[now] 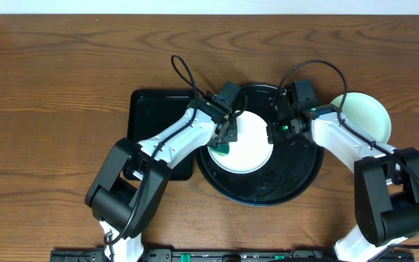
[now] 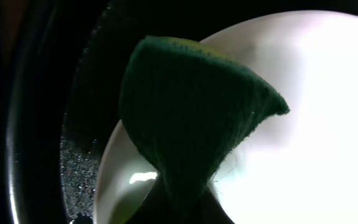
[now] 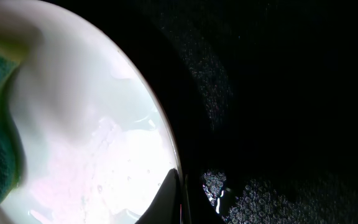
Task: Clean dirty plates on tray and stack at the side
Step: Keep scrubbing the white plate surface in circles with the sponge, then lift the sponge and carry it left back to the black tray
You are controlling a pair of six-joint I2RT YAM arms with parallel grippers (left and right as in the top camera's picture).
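Small rectangular tray (image 1: 155, 116) sits left of the round tray (image 1: 297, 171), unused. Left gripper (image 1: 222, 137) is clamped on a green sponge (image 2: 191, 118) over the left part of the white plate (image 1: 249, 145), which lies on the round tray. Right gripper (image 1: 276, 131) is pinched on that plate's right rim. Mint plate (image 1: 366, 116) sits right of the round tray, off it.

Risks: the plate looks wet, so the thin rim pinch could slip. A hard sponge push could tip or skate the plate. The arms are close and could clash.

No readable writing or labels.
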